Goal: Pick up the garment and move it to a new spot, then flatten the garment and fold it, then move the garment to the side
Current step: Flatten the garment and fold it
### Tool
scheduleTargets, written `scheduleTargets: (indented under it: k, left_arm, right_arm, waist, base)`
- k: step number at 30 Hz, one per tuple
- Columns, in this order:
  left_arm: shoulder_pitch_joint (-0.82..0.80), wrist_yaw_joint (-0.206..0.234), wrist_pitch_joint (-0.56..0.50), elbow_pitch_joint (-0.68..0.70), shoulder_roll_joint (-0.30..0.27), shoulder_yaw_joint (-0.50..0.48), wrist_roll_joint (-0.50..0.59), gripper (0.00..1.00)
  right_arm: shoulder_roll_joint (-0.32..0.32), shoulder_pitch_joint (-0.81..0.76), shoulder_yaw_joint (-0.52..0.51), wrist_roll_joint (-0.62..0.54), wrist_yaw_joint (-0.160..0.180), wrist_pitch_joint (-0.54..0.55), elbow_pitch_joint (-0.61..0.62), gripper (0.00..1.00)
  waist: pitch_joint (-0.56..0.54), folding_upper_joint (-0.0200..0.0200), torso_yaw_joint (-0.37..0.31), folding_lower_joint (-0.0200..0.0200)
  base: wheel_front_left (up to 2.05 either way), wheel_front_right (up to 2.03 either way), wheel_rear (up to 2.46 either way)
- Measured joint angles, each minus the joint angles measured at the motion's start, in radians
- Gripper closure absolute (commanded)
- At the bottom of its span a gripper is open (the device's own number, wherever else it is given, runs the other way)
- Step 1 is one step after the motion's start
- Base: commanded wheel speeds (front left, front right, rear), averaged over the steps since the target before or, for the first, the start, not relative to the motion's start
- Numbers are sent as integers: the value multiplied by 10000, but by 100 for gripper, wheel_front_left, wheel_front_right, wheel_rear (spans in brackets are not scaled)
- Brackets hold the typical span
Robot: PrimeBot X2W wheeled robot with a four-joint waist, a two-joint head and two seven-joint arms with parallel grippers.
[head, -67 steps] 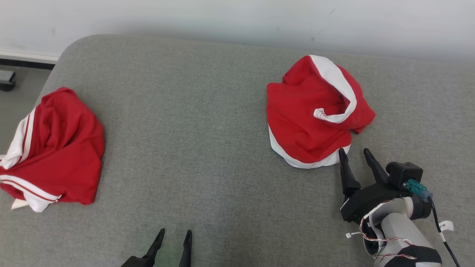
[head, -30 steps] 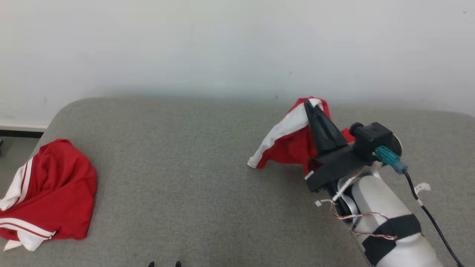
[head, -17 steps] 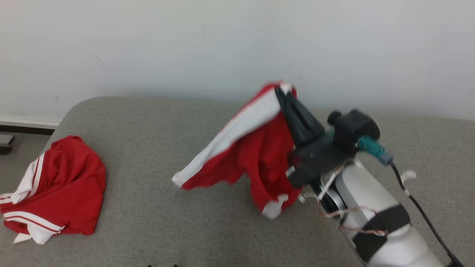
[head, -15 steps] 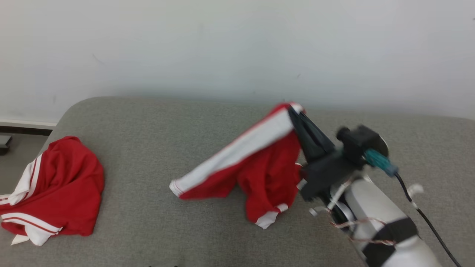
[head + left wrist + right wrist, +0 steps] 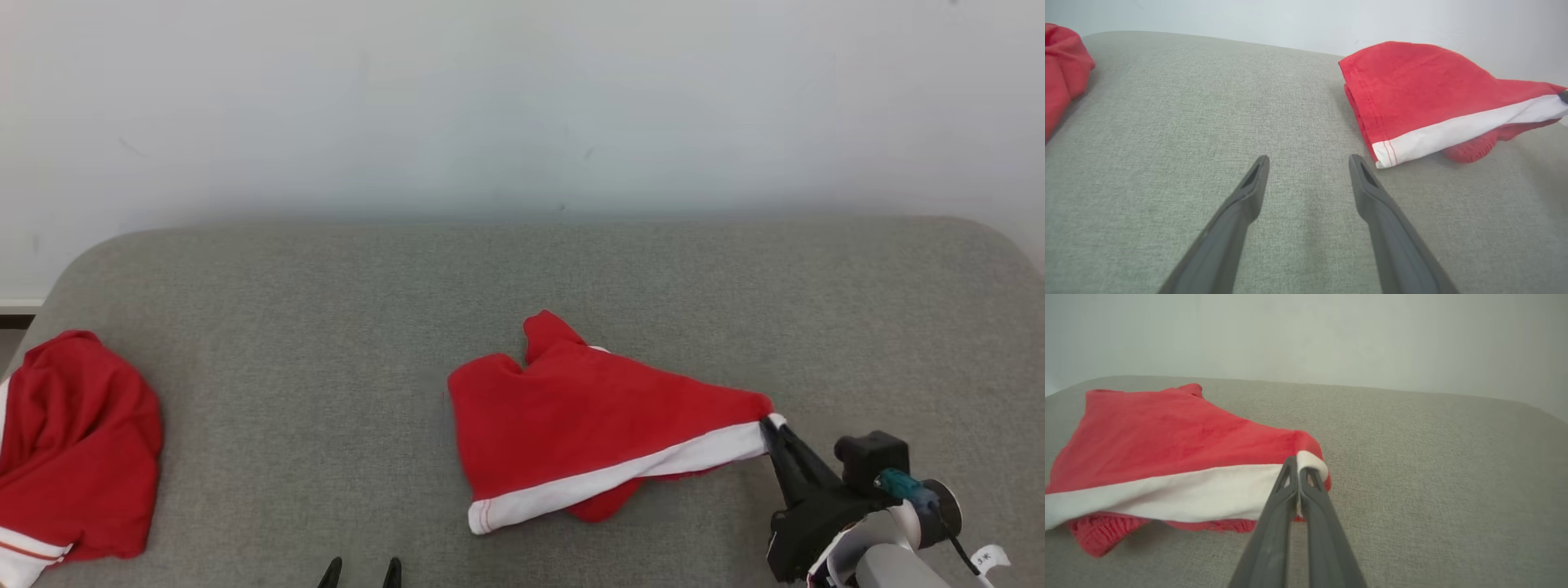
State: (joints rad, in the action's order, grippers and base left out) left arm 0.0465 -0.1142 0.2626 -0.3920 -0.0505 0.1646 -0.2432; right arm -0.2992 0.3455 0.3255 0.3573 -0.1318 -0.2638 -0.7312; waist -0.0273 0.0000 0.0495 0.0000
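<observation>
The garment (image 5: 588, 408) is red with a white band and lies spread across the middle of the grey surface, also seen in the left wrist view (image 5: 1425, 90) and the right wrist view (image 5: 1167, 445). My right gripper (image 5: 769, 425) is shut on the garment's white-banded right corner, its fingertips (image 5: 1298, 465) pinching the cloth just above the surface. At the bottom edge, left of the garment, my left gripper (image 5: 360, 565) stands open with nothing between its fingers (image 5: 1249, 196).
A second red and white garment (image 5: 73, 441) lies bunched at the left edge of the grey cushioned surface (image 5: 326, 327). A pale wall (image 5: 522, 98) rises behind the surface. Bare surface lies between the two garments.
My right gripper has swung the garment up off the back right, carried it left and forward, and brought it down spread on the middle. The head camera has shifted too.
</observation>
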Motion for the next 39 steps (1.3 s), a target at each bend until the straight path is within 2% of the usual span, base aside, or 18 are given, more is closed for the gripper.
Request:
scheduleTargets:
  k: [10,13,26,39]
  left_arm:
    - [-106,-8,0,90,2,405,-186,0]
    - [-158,-15,2,105,2,560,-447,0]
    - [-770,-105,0,-378,12,1434,-1919,0]
    - [-1291,-167,0,-1058,13,1555,-2752,0]
  right_arm:
    - [936,-943,-2280,-1689,0,-2,1436,0]
    - [1273,-1384,-2533,-2010,0,-4,1697,0]
    - [1475,-1616,-2909,-2290,0,-2,1954,0]
    - [1388,-1299,-2849,-2236,0,-2,2023,0]
  waist:
    - [171,-1,-354,0]
    - [235,-1,-498,0]
    - [744,0,-1265,1]
    - [1296,0,-1767,1]
  base:
    - [0,0,0]
    - [0,0,0]
    - [0,0,0]
    - [0,0,0]
